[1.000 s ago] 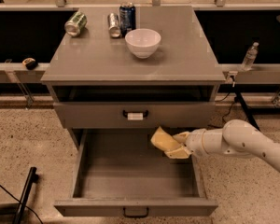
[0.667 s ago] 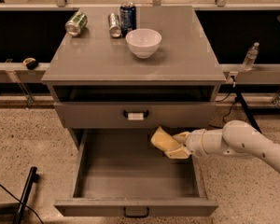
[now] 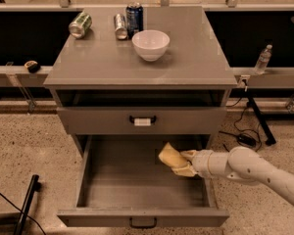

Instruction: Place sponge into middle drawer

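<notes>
gripper (image 3: 188,163) enters from right, clamped on sponge (image 3: 170,155); sponge sticks out leftward, tilted, above right half of open middle drawer (image 3: 137,216); drawer floor straight below.

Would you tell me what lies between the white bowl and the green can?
Camera view: a silver can lying down and an upright blue can. The gripper holds the pale yellow sponge over the open grey middle drawer.

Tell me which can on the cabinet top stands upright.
The blue can, behind the bowl; the green can and silver can lie on their sides. The claw holds the sponge over the open drawer.
</notes>
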